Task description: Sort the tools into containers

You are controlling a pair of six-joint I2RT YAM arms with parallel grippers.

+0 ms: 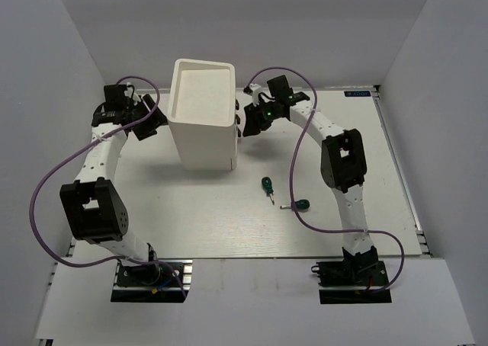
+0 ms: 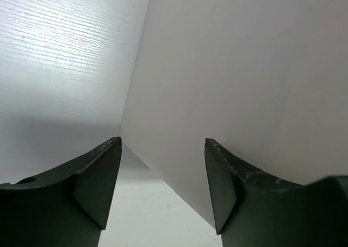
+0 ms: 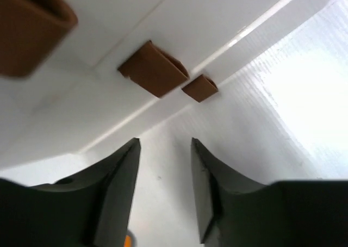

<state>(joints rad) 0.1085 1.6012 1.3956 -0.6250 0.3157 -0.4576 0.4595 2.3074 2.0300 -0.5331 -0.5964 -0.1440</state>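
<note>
Your left gripper [image 2: 163,143] has its dark fingers spread apart with nothing between them, facing the blank side wall of the tall white plastic drawer cabinet [image 1: 204,144], which stands upright on the white table [image 1: 191,216] between your two arms. Your right gripper [image 3: 166,142] is likewise parted and empty, close up to the opposite face, where the small brown drawer knobs [image 3: 154,68] stick out in a row. A stubby green-handled screwdriver [image 1: 267,186] and a second green-handled screwdriver [image 1: 300,205] lie flat on the table on the near side of the cabinet, towards your right arm. They are near each other but not touching, and well apart from both grippers. Expect these tools to be light, hard and stiff, and their rounded handles are likely to roll if nudged. Take each one across the fat green handle rather than the thin shaft. The cabinet looks light for its height, so a tug on a knob may slide or tip it. Pinch the knob squarely and brace the far wall with your left gripper as you pull.
</note>
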